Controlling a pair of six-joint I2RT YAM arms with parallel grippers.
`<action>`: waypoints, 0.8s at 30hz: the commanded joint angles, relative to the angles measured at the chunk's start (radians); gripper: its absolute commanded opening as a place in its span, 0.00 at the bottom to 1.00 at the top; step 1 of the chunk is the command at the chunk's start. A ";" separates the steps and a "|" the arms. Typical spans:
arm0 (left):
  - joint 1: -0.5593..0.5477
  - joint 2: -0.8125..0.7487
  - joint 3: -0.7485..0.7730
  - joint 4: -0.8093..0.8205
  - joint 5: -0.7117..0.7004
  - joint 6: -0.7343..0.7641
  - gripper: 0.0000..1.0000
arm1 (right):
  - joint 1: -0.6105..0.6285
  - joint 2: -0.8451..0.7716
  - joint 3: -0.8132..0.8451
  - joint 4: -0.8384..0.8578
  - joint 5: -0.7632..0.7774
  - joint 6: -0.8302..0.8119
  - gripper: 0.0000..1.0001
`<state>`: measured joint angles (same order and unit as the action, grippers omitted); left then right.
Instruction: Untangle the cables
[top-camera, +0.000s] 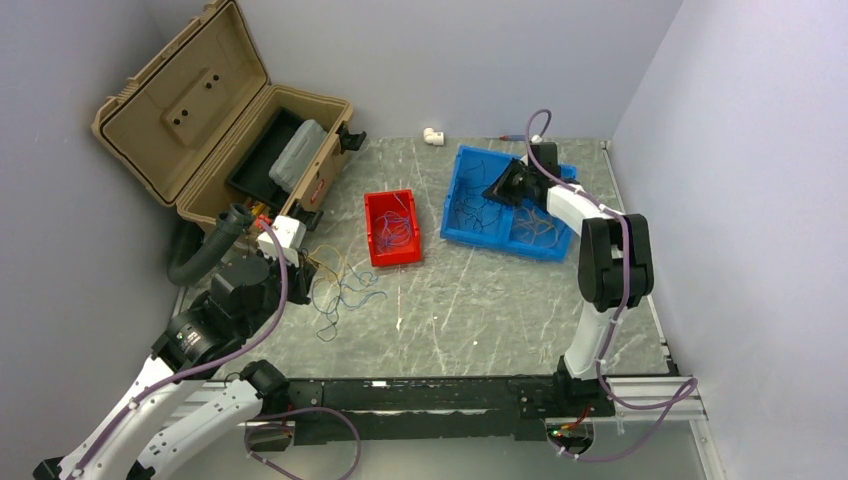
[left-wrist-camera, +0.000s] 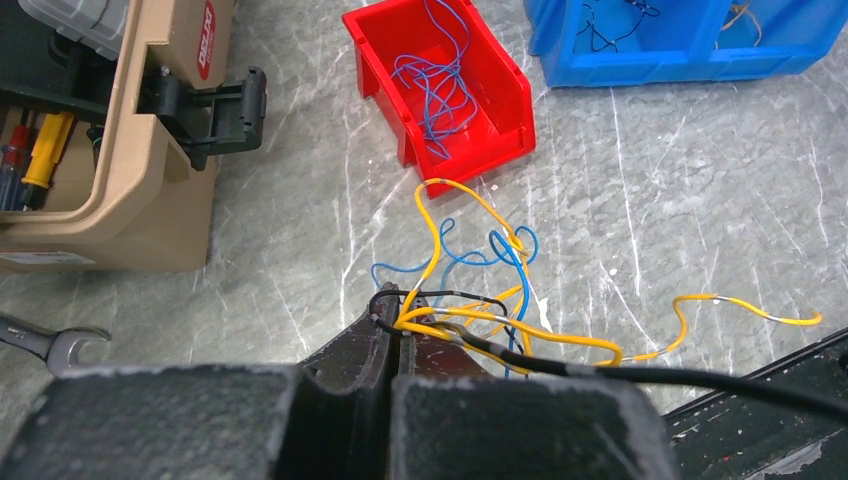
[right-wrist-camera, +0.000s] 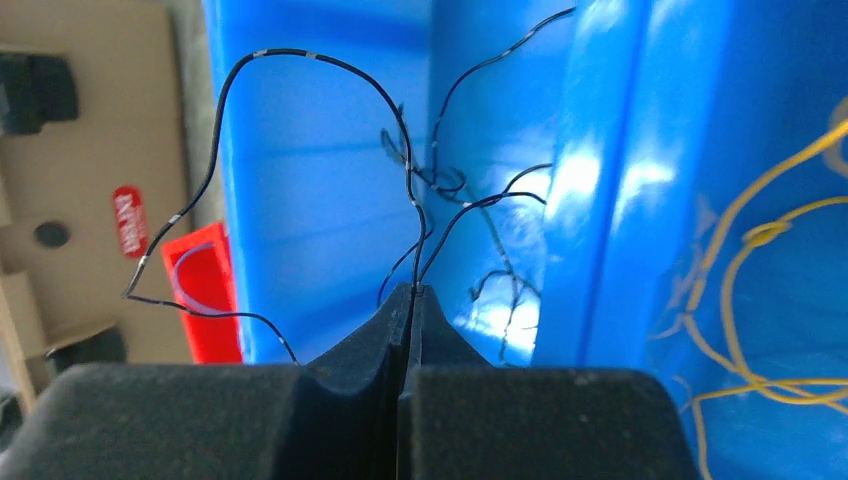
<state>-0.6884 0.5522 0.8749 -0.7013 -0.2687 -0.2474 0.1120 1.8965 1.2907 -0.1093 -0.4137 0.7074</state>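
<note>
The left gripper (left-wrist-camera: 396, 322) is closed tight, pinching a loose tangle of cables (left-wrist-camera: 480, 300) where yellow, black and blue strands cross. The rest of that tangle lies spread on the grey marbled bench (left-wrist-camera: 700, 170), with one yellow strand trailing off toward the right of the wrist view. The right gripper (right-wrist-camera: 410, 292) is likewise clamped, on a single black cable (right-wrist-camera: 285, 52) that loops up and away from its tips. It hangs over the blue bin (right-wrist-camera: 320, 180).

Just beyond the tangle stands a small red bin (left-wrist-camera: 500, 110) holding a bundle of blue cables (left-wrist-camera: 440, 85) (some look purplish from above). The blue bin, well to its right, is divided. Black cables (top-camera: 480, 212) lie in the compartment nearer the red bin, and yellow-tan cables (top-camera: 535, 225) in the next one. At the left edge of the bench a tan toolbox (top-camera: 190, 100) stands with its lid thrown back. Inside are a black tray (top-camera: 255, 170) and a clear lidded organiser (top-camera: 298, 155), and the left wrist view shows yellow-handled tools (left-wrist-camera: 45, 150) in its lower part. A spanner (left-wrist-camera: 50, 345) lies on the bench beside it.

The toolbox front bears a red label (left-wrist-camera: 205, 38) with white lettering too small to read.
</note>
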 joint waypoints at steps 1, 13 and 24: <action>0.002 -0.001 0.025 0.023 -0.021 0.024 0.00 | 0.014 -0.013 0.095 -0.102 0.254 -0.118 0.00; 0.002 0.008 0.027 0.026 -0.029 0.031 0.00 | 0.193 0.138 0.281 -0.276 0.692 -0.323 0.00; 0.003 0.021 0.051 0.011 -0.015 0.030 0.00 | 0.245 0.199 0.292 -0.283 0.691 -0.322 0.00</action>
<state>-0.6884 0.5613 0.8764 -0.7017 -0.2859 -0.2272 0.3485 2.1262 1.5406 -0.3767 0.2363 0.4129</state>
